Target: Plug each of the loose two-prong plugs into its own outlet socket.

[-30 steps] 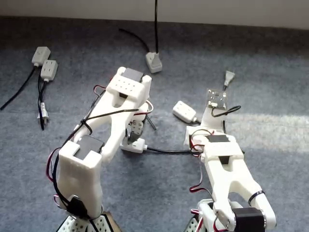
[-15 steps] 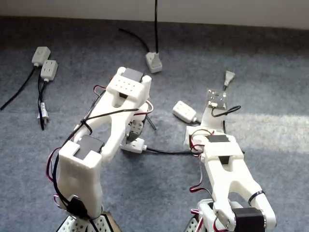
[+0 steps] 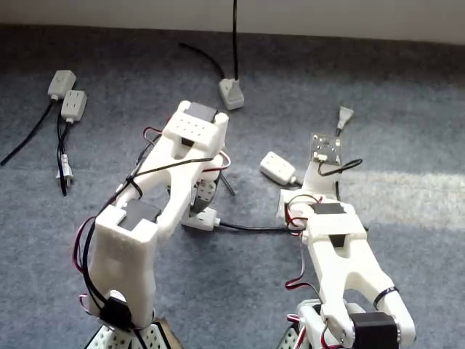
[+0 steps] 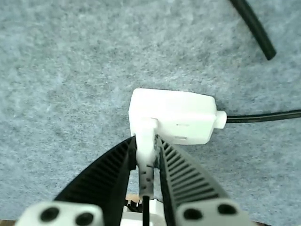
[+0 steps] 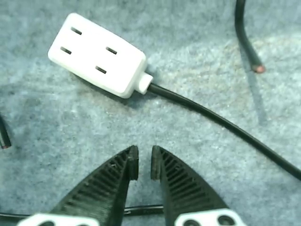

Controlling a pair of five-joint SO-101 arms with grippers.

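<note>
Grey carpet-like surface underneath everything; pale wall strip along far edge; sunlit band across carpet.

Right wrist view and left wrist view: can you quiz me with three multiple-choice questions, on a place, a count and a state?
1. Where does the white outlet block lie? A on grey carpet; B between the fingers; C on a shelf.
2. Slots on its face? A two; B four; C six.
3. The left hand is: A open, empty; B shut on a white plug; C gripping a black cable.
Answers: A, carpet surrounds it; B, two pairs show; B, it clamps the plug.
</note>
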